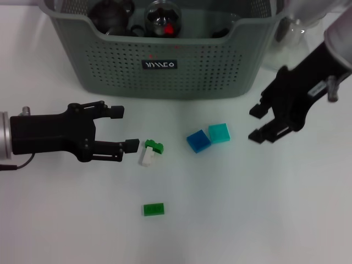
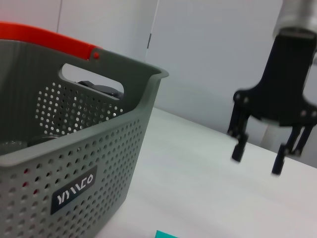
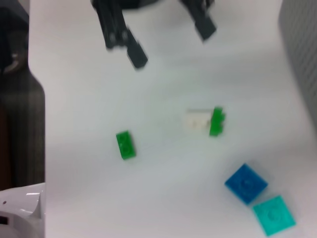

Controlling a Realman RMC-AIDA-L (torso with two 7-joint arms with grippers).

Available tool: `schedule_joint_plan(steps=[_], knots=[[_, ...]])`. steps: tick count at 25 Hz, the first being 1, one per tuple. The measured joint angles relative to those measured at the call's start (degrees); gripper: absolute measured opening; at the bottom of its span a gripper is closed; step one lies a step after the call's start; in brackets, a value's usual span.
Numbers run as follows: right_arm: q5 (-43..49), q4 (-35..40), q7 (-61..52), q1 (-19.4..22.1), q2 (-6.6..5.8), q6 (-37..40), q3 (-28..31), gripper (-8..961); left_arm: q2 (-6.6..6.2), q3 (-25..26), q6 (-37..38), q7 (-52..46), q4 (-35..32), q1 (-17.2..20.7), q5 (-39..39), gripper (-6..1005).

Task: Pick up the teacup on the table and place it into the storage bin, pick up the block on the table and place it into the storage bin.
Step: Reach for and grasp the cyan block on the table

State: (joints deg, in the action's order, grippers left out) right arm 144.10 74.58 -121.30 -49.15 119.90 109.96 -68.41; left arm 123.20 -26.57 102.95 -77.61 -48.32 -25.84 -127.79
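Observation:
The grey-green storage bin (image 1: 165,60) stands at the back centre and fills the near side of the left wrist view (image 2: 74,148). Dark items and a glass ball lie inside it. No teacup shows on the table. Four blocks lie in front of it: a green-and-white block (image 1: 150,151), a blue block (image 1: 198,141), a teal block (image 1: 219,132) and a flat green block (image 1: 153,209). My left gripper (image 1: 124,129) is open and empty, just left of the green-and-white block. My right gripper (image 1: 256,124) is open and empty, right of the teal block.
A clear glass jug (image 1: 297,33) stands right of the bin. The right wrist view shows the green-and-white block (image 3: 205,121), flat green block (image 3: 125,145), blue block (image 3: 246,183) and teal block (image 3: 274,214). The table's edge (image 3: 34,79) borders a dark floor.

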Motion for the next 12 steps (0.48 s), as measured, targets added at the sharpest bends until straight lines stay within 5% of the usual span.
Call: schedule_joint_plan(steps=[5, 8, 12], knots=[[1.60, -11.39, 2.14, -1.31, 0.08, -8.87, -1.69, 346, 0.19, -0.16, -0.07, 0.01, 0.11, -0.01, 0.00, 899], [1.81, -16.40, 2.62, -2.31, 0.20, -15.01, -4.32, 590, 0.20, -0.09, 0.06, -0.04, 0.15, -0.01, 0.00, 899], [1.75, -20.77, 2.84, -3.49, 0.33, -22.38, -9.30, 754, 0.26, -0.11, 0.07, -0.06, 0.22, 0.12, 0.00, 898]])
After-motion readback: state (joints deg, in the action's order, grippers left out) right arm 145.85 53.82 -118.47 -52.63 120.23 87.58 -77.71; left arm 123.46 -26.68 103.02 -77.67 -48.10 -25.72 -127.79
